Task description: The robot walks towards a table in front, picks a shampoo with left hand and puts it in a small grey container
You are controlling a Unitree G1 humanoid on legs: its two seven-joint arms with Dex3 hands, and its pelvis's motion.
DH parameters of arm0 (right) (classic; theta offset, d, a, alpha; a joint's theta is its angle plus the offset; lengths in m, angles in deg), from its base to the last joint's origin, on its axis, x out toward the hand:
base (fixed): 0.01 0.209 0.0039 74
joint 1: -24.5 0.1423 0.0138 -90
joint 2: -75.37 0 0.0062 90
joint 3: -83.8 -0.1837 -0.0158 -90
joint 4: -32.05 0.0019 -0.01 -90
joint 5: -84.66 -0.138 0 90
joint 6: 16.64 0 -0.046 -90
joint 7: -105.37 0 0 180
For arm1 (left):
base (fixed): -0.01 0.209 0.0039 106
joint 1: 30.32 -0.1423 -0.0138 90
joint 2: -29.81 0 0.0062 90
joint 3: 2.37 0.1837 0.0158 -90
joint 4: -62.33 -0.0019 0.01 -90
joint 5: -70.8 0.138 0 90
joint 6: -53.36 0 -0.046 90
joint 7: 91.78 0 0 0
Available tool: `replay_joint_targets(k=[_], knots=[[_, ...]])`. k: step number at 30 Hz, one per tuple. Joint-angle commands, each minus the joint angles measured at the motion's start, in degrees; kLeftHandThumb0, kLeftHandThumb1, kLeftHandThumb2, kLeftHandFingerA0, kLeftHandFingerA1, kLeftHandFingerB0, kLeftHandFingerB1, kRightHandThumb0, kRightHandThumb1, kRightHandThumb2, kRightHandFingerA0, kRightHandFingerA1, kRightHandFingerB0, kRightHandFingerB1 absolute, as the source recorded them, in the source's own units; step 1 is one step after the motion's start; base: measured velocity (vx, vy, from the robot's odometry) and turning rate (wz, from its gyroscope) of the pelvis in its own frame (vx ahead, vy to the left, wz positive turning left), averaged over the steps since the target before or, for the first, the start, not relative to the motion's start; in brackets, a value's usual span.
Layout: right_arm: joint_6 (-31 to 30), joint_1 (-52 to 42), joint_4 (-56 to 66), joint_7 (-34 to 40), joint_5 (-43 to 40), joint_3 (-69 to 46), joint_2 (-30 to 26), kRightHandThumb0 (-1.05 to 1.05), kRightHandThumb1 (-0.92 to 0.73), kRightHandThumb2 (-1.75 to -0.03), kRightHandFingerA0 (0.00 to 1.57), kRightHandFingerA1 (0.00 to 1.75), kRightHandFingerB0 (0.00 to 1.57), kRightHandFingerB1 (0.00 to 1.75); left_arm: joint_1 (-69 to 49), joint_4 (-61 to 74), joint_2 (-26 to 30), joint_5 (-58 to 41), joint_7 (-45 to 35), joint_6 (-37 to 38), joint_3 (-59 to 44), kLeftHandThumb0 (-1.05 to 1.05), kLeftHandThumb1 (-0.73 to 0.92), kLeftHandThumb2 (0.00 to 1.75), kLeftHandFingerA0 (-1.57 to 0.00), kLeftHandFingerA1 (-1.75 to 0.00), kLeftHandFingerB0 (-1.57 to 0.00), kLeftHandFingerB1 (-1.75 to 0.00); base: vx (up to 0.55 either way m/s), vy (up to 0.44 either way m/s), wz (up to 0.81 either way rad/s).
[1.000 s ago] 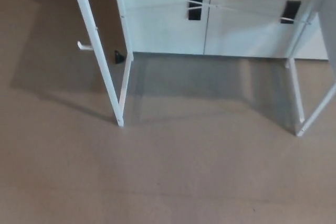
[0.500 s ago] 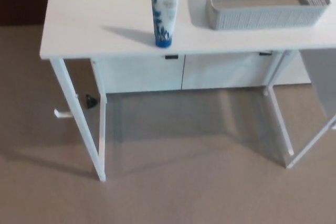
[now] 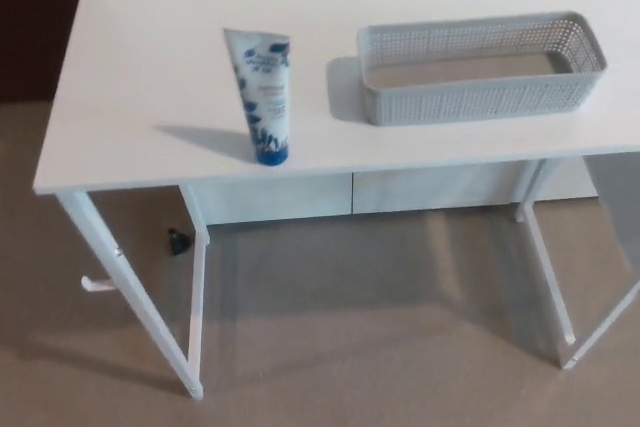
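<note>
While the shampoo tube (image 3: 266, 97) stands upright on its blue cap near the front edge of the white table (image 3: 140, 77), you have the small grey mesh container (image 3: 470, 102) near it on the right, not touching. Neither the left hand nor the right hand is in view, so you cannot tell their state.

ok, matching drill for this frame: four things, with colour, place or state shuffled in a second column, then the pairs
Column A
1. shampoo tube
2. container
3. table
4. small object on the floor

Column B
a. white, thin legs
b. black, beneath the table's left end
c. grey, perforated walls
d. upright on its blue cap

Pairs: 1-d, 2-c, 3-a, 4-b
</note>
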Motion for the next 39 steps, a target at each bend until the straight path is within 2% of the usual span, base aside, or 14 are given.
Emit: replay_joint_targets(k=[1,5,6,18,21,22,25,26,27,28,31,32,33,39], knots=[[0.09,-0.09,-0.58,-0.52,-0.19,-0.18,-0.15,-0.38,-0.52,-0.74,0.67,0.56,0.48,0.49,0.03,-0.69,0.77,0.58,0.61,1.42,0.47,-0.38,0.53,0.56,-0.59,-0.4,-0.48,-0.36,0.13,-0.016,-0.09],[0.14,-0.18,-0.33,-0.79,-0.18,-0.1,-0.19,-0.38,-0.52,-0.74,0.66,0.56,0.48,0.49,-0.22,-0.56,0.92,0.76,0.18,1.83,0.98,-0.39,0.56,0.57,-0.61,-0.4,-0.49,-0.36,0.11,0.067,-0.05],[-0.18,-0.01,-0.53,-0.71,-0.15,-0.11,-0.16,-0.37,-0.52,-0.73,0.66,0.56,0.48,0.48,-0.28,-0.55,1.04,1.18,0.35,2.04,1.39,-0.47,0.49,0.75,-0.56,-0.51,-0.45,-0.47,0.15,0.13,-0.03],[-0.9,1.28,0.09,-0.99,0.18,0.37,-0.29,-0.39,-0.53,-0.75,0.66,0.57,0.47,0.49,1.15,-0.39,1.58,1.39,0.88,1.6,2.53,-0.49,0.49,0.77,-0.57,-0.51,-0.47,-0.48,0.18,0.123,0.05],[-0.84,1.37,-0.18,-0.9,0.13,0.38,-0.26,-0.39,-0.53,-0.76,0.66,0.57,0.47,0.49,1.08,-0.15,1.63,1.5,1.09,1.91,2.87,-0.49,0.49,0.76,-0.58,-0.52,-0.47,-0.48,0.13,-0.02,0.11],[-0.8,1.45,-0.34,-0.79,0.17,0.4,-0.24,-0.39,-0.53,-0.76,0.66,0.57,0.48,0.49,1.08,0.07,1.61,1.42,1.17,1.67,2.94,-0.41,0.57,0.57,-0.66,-0.41,-0.52,-0.37,0.08,-0.08,0.13],[-0.62,1.43,-0.19,-0.65,0.19,0.46,-0.14,-0.37,-0.53,-0.74,0.66,0.56,0.47,0.48,0.77,0.52,1.75,1.35,1.01,1.99,3.27,-0.41,0.57,0.58,-0.66,-0.41,-0.51,-0.37,0.21,-0.118,-0.05],[-0.36,1.21,0.12,-0.74,0.11,0.43,-0.16,-0.26,-0.62,-0.58,0.71,0.46,0.51,0.39,0.67,0.68,1.78,1.4,1.03,2.1,3.4,-0.41,0.57,0.57,-0.66,-0.41,-0.51,-0.37,0.19,-0.126,-0.01],[-0.22,1.12,0.36,-0.67,0.15,0.49,-0.17,-0.24,-0.63,-0.59,0.7,0.45,0.51,0.39,0.85,0.59,1.79,1.33,1.14,1.83,3.42,-0.41,0.56,0.57,-0.66,-0.41,-0.52,-0.37,0.19,-0.113,-0.08],[-0.21,1.11,0.58,-0.36,0.4,0.71,-0.19,-0.24,-0.63,-0.59,0.69,0.45,0.51,0.39,1.22,0.25,1.82,1.26,1.35,1.41,3.45,-0.49,0.47,0.75,-0.58,-0.51,-0.47,-0.47,0.06,-0.106,0.03],[-0.52,1.24,0.49,-0.16,0.6,0.96,-0.2,-0.26,-0.62,-0.58,0.71,0.46,0.51,0.38,1.14,0.16,1.91,1.38,1.02,1.82,3.7,-0.49,0.49,0.76,-0.57,-0.51,-0.46,-0.47,0.01,0.003,-0.03],[-0.51,1.31,0.33,-0.13,0.6,0.97,-0.17,-0.26,-0.62,-0.58,0.71,0.46,0.51,0.38,1.0,0.26,1.94,1.47,0.95,2.16,3.83,-0.49,0.49,0.76,-0.57,-0.51,-0.46,-0.47,0.03,0.04,-0.11],[-0.39,1.41,0.2,0.15,0.89,1.24,-0.17,-0.26,-0.62,-0.58,0.7,0.46,0.51,0.39,0.92,0.42,1.88,1.42,1.03,2.24,3.86,-0.43,0.57,0.58,-0.66,-0.41,-0.52,-0.37,0.0,0.0,0.0],[-0.54,1.85,-0.12,0.46,0.95,1.53,-0.08,-0.25,-0.63,-0.59,0.71,0.46,0.51,0.38,1.3,1.05,2.06,1.22,1.11,1.37,4.05,-0.41,0.57,0.58,-0.67,-0.41,-0.51,-0.37,-0.01,0.27,-0.09]])
